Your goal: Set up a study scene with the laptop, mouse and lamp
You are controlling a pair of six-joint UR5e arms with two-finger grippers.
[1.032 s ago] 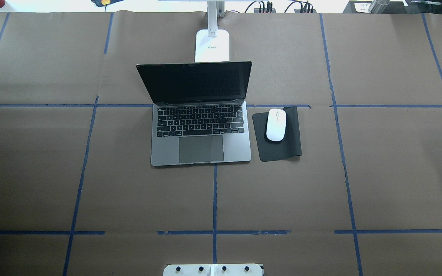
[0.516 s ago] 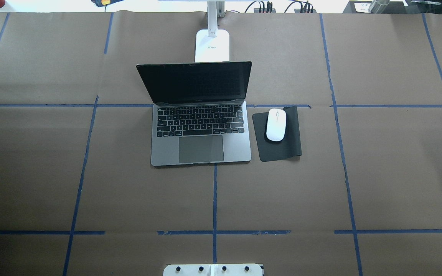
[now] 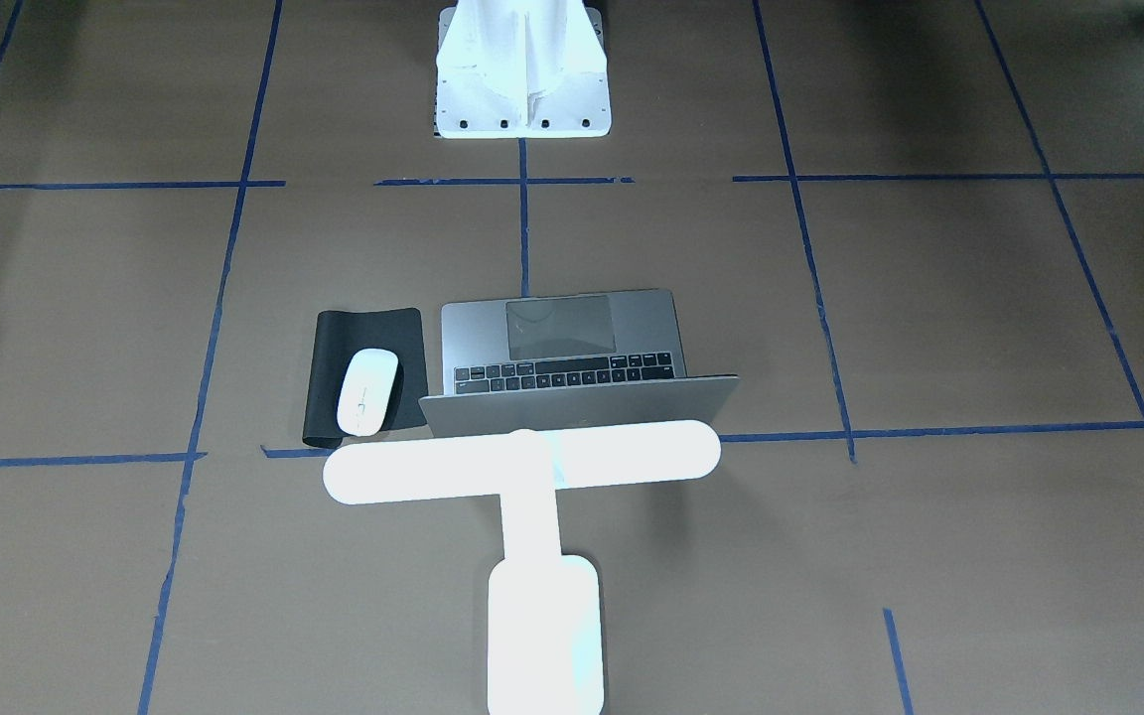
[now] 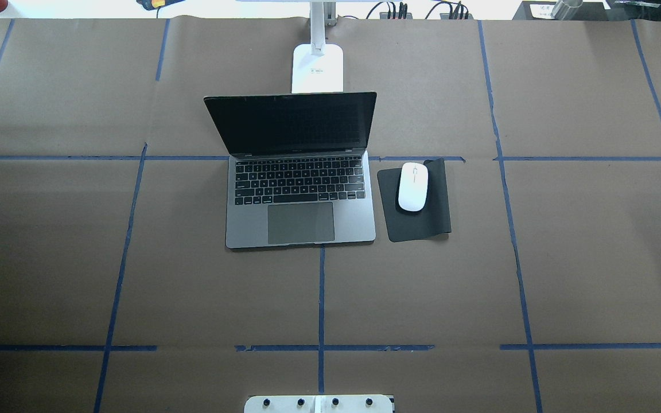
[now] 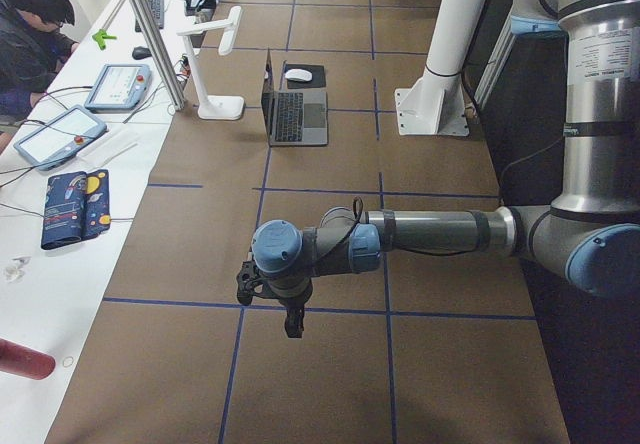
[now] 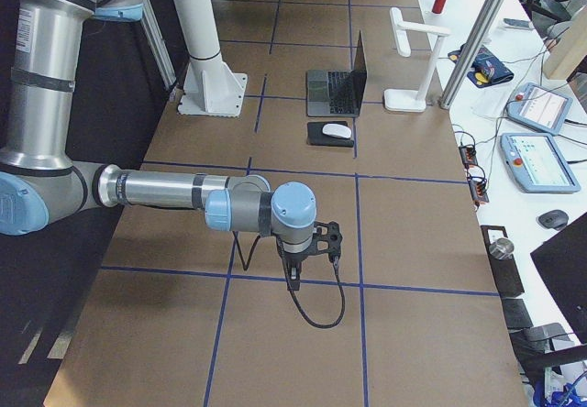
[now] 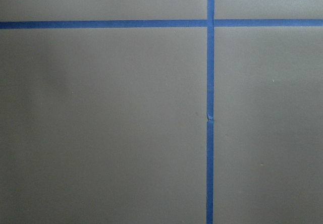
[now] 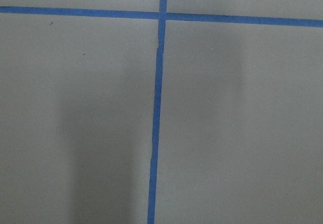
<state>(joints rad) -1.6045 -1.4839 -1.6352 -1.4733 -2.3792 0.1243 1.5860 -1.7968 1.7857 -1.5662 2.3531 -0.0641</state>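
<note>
The grey laptop (image 4: 300, 223) stands open at mid-table with a dark screen, keys facing the robot. Right of it in the overhead view, the white mouse (image 4: 412, 186) lies on a black mat (image 4: 428, 223). Behind the laptop glows the white T-shaped lamp (image 3: 522, 462), whose base (image 4: 317, 69) touches the table's far side. My left gripper (image 5: 280, 309) hangs over bare paper, far from the laptop (image 5: 295, 114). My right gripper (image 6: 307, 258) hangs likewise at the opposite end, well clear of the mouse (image 6: 337, 131). Both are open. Both wrist views hold only brown paper and blue tape.
Brown paper with a blue tape grid covers the table (image 4: 566, 258). The white robot pedestal (image 3: 522, 79) stands at the near edge. A person (image 5: 25, 34) sits at a side bench with tablets (image 5: 55, 134). Teach pendants (image 6: 537, 155) and cables lie beyond the far edge.
</note>
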